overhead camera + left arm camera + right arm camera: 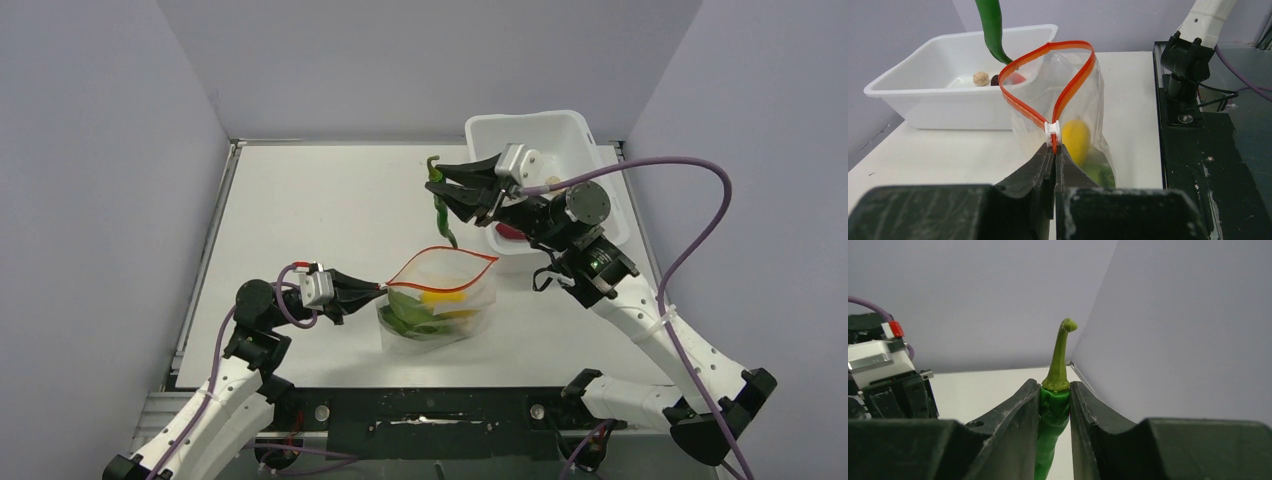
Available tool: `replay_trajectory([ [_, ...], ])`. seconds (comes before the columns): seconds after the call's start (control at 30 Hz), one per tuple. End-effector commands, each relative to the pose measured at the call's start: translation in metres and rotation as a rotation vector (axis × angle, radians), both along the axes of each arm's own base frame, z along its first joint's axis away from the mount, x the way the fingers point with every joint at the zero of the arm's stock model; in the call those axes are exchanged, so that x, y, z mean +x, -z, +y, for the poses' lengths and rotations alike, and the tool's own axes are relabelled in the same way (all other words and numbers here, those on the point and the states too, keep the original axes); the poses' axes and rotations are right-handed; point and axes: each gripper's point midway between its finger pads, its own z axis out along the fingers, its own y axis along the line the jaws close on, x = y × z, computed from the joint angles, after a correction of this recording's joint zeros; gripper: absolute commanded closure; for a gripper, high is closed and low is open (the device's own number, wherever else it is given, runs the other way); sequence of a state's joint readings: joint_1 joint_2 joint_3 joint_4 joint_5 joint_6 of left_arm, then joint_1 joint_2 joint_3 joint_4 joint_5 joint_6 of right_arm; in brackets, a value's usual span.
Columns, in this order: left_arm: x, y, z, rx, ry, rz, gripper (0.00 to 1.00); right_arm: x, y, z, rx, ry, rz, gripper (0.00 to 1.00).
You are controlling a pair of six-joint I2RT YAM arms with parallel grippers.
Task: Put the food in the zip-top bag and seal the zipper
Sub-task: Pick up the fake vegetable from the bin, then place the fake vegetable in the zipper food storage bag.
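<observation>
The clear zip-top bag (440,305) stands open mid-table, its red-orange zipper (445,255) forming a loop. Inside lie a yellow lump (1076,137) and a green leaf (412,320). My left gripper (378,290) is shut on the zipper's left end by the white slider (1053,131). A thin green pepper (441,212) hangs stem-up from my right gripper (440,185), which is shut on its top, above and behind the bag's mouth. In the left wrist view the pepper's tip (993,30) dangles over the far rim.
A white tub (545,150) sits at the back right, behind the right arm. It holds a beige piece (980,78), a dark piece and a red one (508,231). Grey walls close in the table on three sides.
</observation>
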State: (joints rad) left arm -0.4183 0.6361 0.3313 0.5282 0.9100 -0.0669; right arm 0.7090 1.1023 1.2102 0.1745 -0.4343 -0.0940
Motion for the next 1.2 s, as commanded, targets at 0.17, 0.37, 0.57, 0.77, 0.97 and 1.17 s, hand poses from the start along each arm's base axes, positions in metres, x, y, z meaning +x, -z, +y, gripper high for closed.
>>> replay_trajectory([
  [0.17,-0.004,-0.011,-0.001,-0.023,0.02,-0.055,1.0,-0.046,-0.027,-0.001,0.158,-0.172,-0.013,0.84],
  [0.37,-0.004,-0.009,-0.002,-0.02,0.022,-0.049,1.0,-0.052,-0.023,-0.003,0.169,-0.191,0.014,0.84],
  [0.57,-0.004,-0.009,-0.002,-0.016,0.022,-0.048,1.0,-0.055,-0.054,-0.012,0.159,-0.156,-0.076,0.85],
  [0.77,-0.004,-0.009,-0.001,-0.015,0.02,-0.052,1.0,-0.063,-0.057,-0.015,0.154,-0.176,-0.082,0.85],
  [0.97,-0.004,-0.008,-0.002,-0.013,0.023,-0.048,1.0,-0.069,-0.045,-0.015,0.162,-0.205,-0.038,0.85],
  [1.17,-0.003,-0.007,-0.002,-0.01,0.021,-0.052,1.0,-0.075,-0.024,-0.009,0.17,-0.263,0.027,0.85],
])
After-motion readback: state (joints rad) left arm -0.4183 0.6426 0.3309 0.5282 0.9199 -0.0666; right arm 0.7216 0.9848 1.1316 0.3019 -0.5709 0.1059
